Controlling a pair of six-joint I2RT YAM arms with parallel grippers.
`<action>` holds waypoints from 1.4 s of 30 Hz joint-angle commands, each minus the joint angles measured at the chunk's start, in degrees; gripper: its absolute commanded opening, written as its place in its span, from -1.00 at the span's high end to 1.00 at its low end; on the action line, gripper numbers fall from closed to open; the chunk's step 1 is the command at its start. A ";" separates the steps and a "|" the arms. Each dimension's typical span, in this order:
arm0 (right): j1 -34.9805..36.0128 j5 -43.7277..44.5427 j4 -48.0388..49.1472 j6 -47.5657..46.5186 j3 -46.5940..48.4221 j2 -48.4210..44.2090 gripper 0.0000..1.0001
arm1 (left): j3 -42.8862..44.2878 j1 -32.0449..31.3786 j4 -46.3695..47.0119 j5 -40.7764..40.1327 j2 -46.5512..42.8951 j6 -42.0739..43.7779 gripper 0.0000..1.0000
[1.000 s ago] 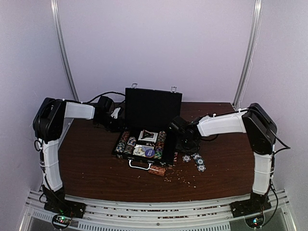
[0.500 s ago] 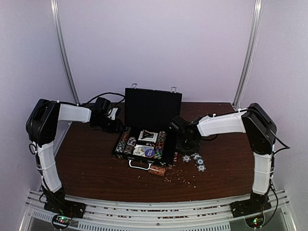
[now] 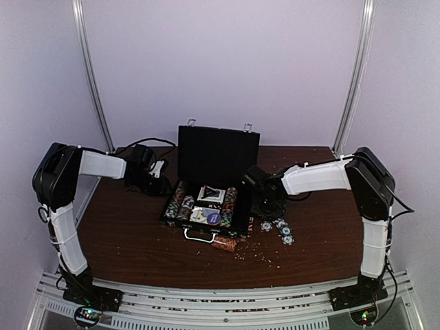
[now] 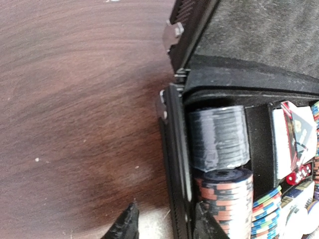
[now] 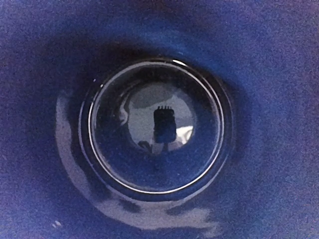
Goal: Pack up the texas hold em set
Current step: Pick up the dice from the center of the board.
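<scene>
My left gripper (image 4: pixel 168 226) has drawn back left of the briefcase (image 3: pixel 218 148), fingers parted and empty. I cannot tell the right gripper's (image 3: pixel 265 199) state. Loose chips (image 3: pixel 278 229) remain unpacked.

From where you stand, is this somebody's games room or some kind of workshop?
Probably a robot test booth, not a games room: bare pale walls, metal uprights, two robot arms bolted at the near edge of the table, and an open poker case set out.
</scene>
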 commanded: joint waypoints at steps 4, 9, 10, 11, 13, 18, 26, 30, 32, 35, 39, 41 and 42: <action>-0.61 -1.21 1.82 0.14 -1.05 1.53 0.75 | 4.64 0.98 -4.12 0.37 -0.65 -0.98 0.12; -0.61 -1.06 1.15 0.12 -0.89 0.34 0.92 | 5.09 1.01 -0.62 2.93 -3.67 -1.33 -0.06; -0.50 -1.07 1.03 0.20 -1.00 -0.01 0.94 | 5.06 0.91 0.18 3.92 -3.86 -1.56 -0.11; -0.52 -1.11 0.95 0.27 -1.11 -0.40 0.95 | 5.12 0.96 0.64 4.77 -3.83 -1.73 -0.17; -0.50 -1.21 0.57 0.38 -1.31 -1.14 0.95 | 5.51 0.90 0.88 5.39 -3.17 -1.96 -0.31; -0.09 -0.81 -0.64 0.69 -1.04 -3.05 0.80 | 7.68 0.86 1.21 8.17 0.31 -1.71 -0.46; 1.33 -0.94 -1.47 0.58 0.75 -4.39 0.62 | 11.46 0.33 1.32 9.14 6.02 -0.89 -0.63; 1.84 -1.06 -1.53 1.04 1.52 -4.32 0.57 | 11.93 -0.07 1.32 8.51 7.84 -0.40 -0.67; 2.08 -1.15 -1.69 1.06 1.79 -4.23 0.55 | 11.95 -0.17 1.32 8.67 8.58 -0.53 -0.69; 2.63 -1.09 -2.26 1.13 1.74 -4.40 0.48 | 12.29 -0.82 1.39 8.93 9.50 -0.57 -0.70; 2.78 -1.28 -2.13 1.28 0.47 -5.10 0.42 | 12.86 -1.63 1.32 9.06 10.62 -0.66 -0.68; 2.67 -1.48 -1.24 1.39 -0.37 -5.82 0.34 | 12.91 -1.81 1.35 8.66 10.84 -0.80 -0.62; 2.70 -1.81 -0.64 1.33 -0.80 -6.13 0.31 | 12.76 -1.84 1.25 8.28 10.91 -0.90 -0.58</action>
